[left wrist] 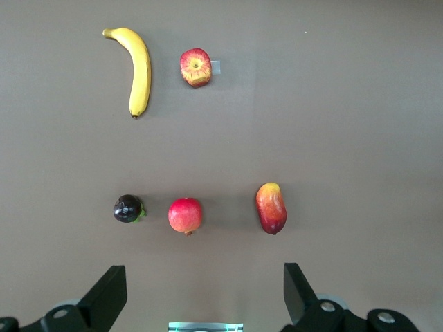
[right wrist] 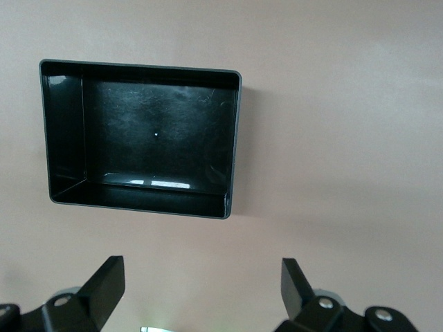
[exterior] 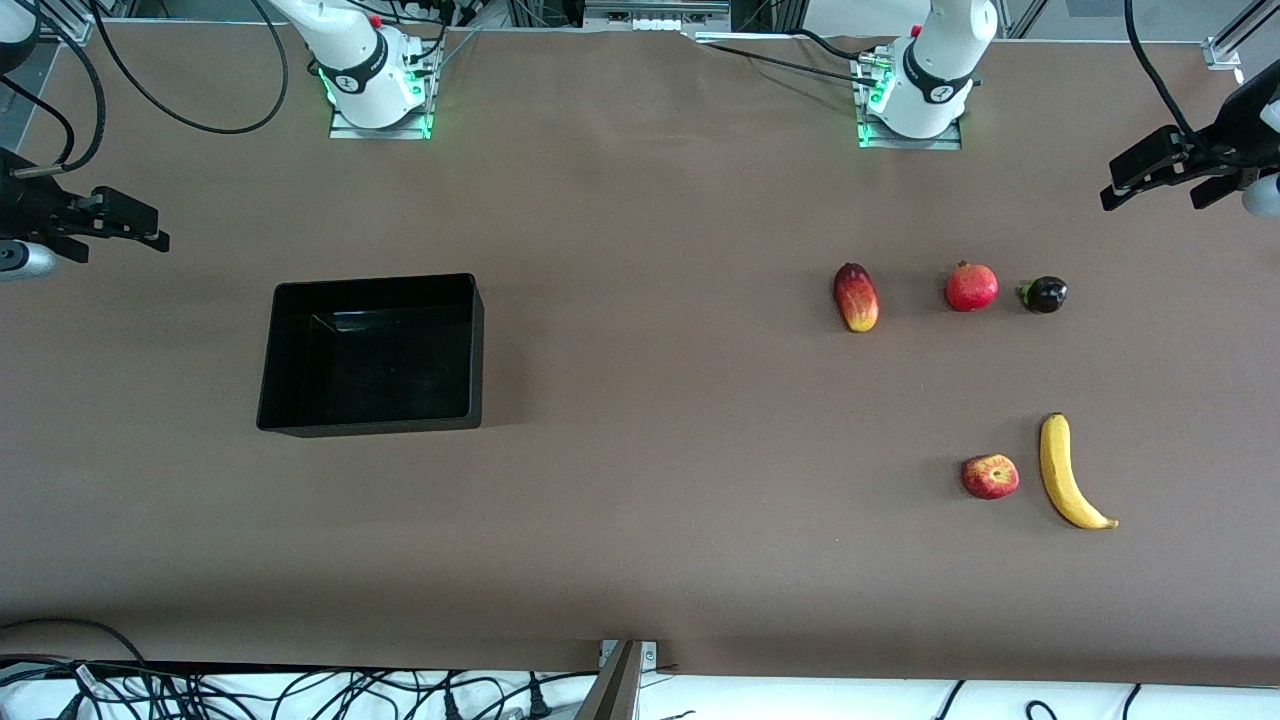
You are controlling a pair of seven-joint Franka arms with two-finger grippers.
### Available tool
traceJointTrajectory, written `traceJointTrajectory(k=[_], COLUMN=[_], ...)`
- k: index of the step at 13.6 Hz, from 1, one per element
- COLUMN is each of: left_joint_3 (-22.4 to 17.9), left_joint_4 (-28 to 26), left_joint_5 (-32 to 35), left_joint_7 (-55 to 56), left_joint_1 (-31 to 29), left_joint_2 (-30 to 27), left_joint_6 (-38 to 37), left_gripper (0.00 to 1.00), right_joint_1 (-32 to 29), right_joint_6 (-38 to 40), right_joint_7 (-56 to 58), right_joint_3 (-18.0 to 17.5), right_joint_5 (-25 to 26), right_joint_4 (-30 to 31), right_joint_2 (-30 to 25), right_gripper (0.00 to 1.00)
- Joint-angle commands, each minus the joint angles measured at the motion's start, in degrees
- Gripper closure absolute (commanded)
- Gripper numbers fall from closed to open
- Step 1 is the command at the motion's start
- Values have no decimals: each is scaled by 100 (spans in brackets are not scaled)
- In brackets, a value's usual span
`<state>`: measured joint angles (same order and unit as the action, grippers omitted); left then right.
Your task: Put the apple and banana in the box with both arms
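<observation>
The apple (exterior: 990,476) lies on the table beside the banana (exterior: 1066,473), toward the left arm's end and nearer to the front camera than the other fruits. Both show in the left wrist view: the apple (left wrist: 196,67) and the banana (left wrist: 140,69). The black box (exterior: 477,350) stands empty toward the right arm's end, and it also shows in the right wrist view (right wrist: 235,138). My left gripper (exterior: 1125,185) (left wrist: 204,280) is open and empty, held high over the left arm's end of the table. My right gripper (exterior: 140,225) (right wrist: 201,273) is open and empty, held high over the right arm's end.
A red-yellow mango (exterior: 856,297), a red pomegranate (exterior: 971,287) and a dark purple fruit (exterior: 1044,294) lie in a row farther from the front camera than the apple. Cables hang along the table's front edge.
</observation>
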<state>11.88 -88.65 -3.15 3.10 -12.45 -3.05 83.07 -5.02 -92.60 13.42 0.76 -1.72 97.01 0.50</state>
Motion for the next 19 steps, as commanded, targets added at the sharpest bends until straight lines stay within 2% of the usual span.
traceJointTrajectory(k=[1,4,6,8,10,12,15,19], left_joint_3=[-2,-28,-72,-90,-99,-81,-81,-90], left_joint_4=[137,346,689,1049,1174,1165,1165,1122], left_joint_5=[-72,-63,-63,-54,15,410,464,1244], left_joint_7=[-29,24,24,24,24,32,33,426], left_joint_1=[-21,-21,-29,-99,-117,-47,-21,129], left_joint_2=[129,637,1111,1665,2149,2562,3204,3776], left_joint_6=[7,60,78,208,716,1332,2369,3336], left_gripper=[0,0,0,0,0,0,0,0], right_joint_1=[-69,-52,-8,-16,-25,-16,-16,-16], right_joint_6=[119,119,268,400,330,330,286,-757], right_joint_7=[-32,55,204,187,170,117,135,82], right_joint_3=[-24,-24,-85,-85,-85,-85,-85,-85], right_joint_5=[84,180,881,937,884,631,489,480], right_joint_4=[-226,-226,-244,-244,-270,-323,-288,264], right_joint_2=[55,90,64,90,178,231,441,740], right_gripper=[0,0,0,0,0,0,0,0])
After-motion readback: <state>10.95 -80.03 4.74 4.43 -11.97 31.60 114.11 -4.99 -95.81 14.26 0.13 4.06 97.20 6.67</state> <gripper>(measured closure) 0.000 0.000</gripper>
